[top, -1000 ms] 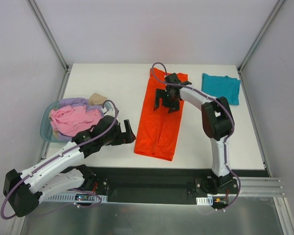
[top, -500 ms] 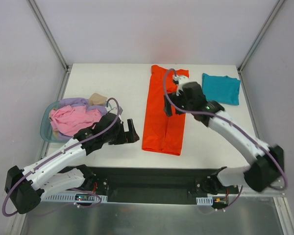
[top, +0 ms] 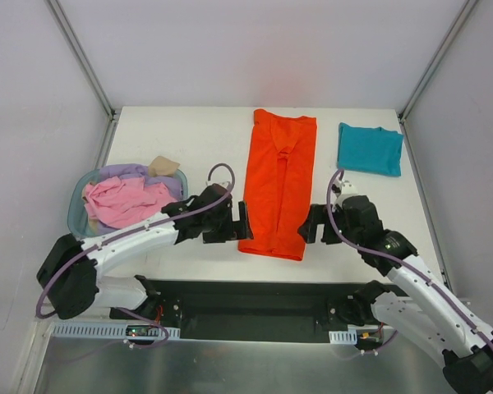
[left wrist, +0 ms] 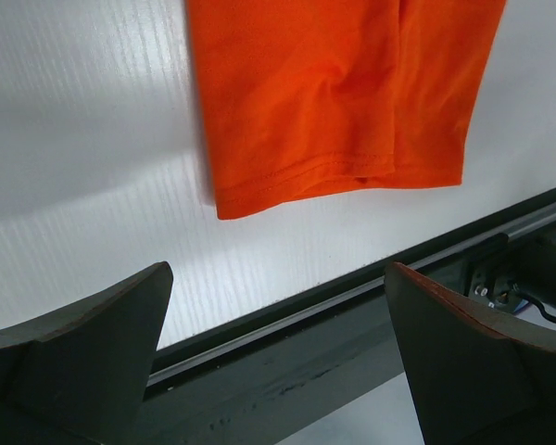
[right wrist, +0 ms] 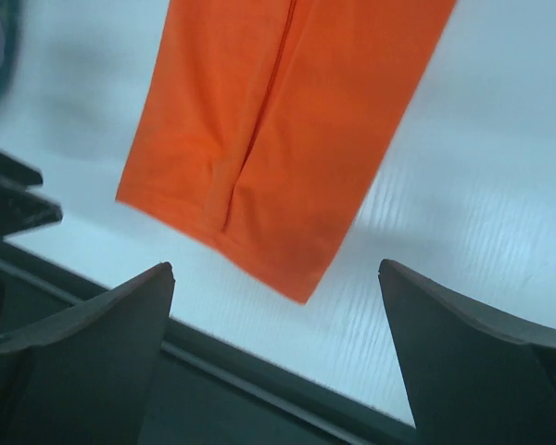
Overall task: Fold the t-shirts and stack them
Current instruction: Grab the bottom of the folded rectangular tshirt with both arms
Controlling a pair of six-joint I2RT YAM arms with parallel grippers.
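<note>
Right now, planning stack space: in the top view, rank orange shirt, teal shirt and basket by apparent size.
1. Orange shirt and basket: look about alike, so unranked.
2. Teal shirt: clearly smallest.

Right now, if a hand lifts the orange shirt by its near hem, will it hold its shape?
Probably not: the orange shirt lies in thin, creased layers, so it would likely droop and unfold. Pushed, it would probably bunch rather than slide whole.
</note>
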